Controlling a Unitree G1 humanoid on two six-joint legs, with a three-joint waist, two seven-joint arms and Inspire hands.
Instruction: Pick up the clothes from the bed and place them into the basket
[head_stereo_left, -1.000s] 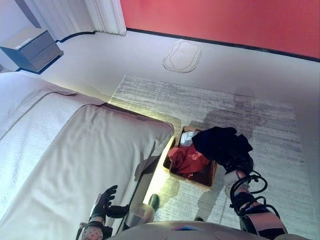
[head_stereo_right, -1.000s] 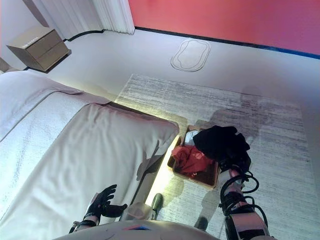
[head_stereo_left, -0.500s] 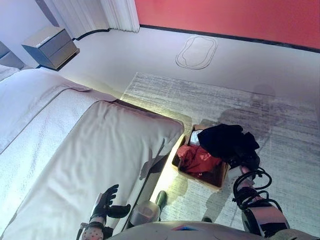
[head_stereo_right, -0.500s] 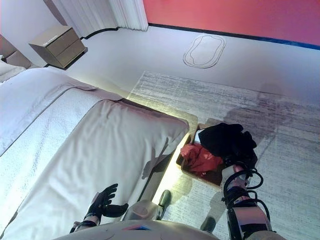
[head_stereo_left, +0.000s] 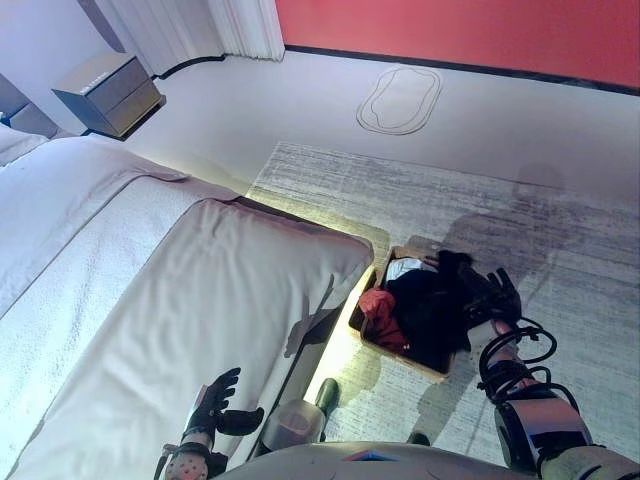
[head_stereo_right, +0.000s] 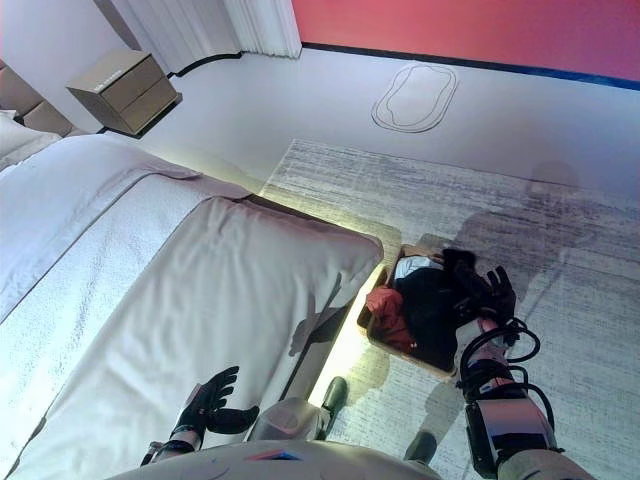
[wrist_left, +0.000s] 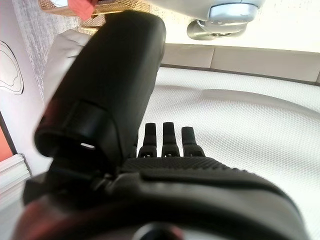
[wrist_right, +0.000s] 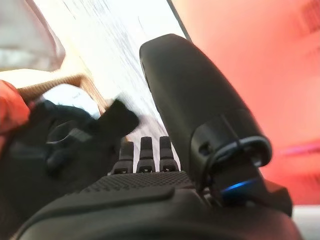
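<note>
- My right hand (head_stereo_right: 492, 292) hangs over the far side of the basket (head_stereo_left: 372, 338) with its fingers spread and straight, clamped on nothing.
- The black garment (head_stereo_left: 428, 305) lies in the basket, draped over its middle and right part; a corner of it rises just beside my fingers, and I cannot tell whether it touches them.
- A red garment (head_stereo_left: 378, 307) sits in the basket on the side nearest the bed (head_stereo_left: 150, 290), and something pale shows at the basket's far end.
- The basket stands on the rug (head_stereo_left: 560, 250), just beside the bed's foot.
- My left hand (head_stereo_left: 215, 402) is idle over the near corner of the bed, fingers relaxed and apart, empty.
- I judge this the release step: the black garment is in, my hand is free of it.
- I see no clothes on the part of the bed in view, so the next move calls for lifting my right hand clear and looking over the rest of the bed.
</note>
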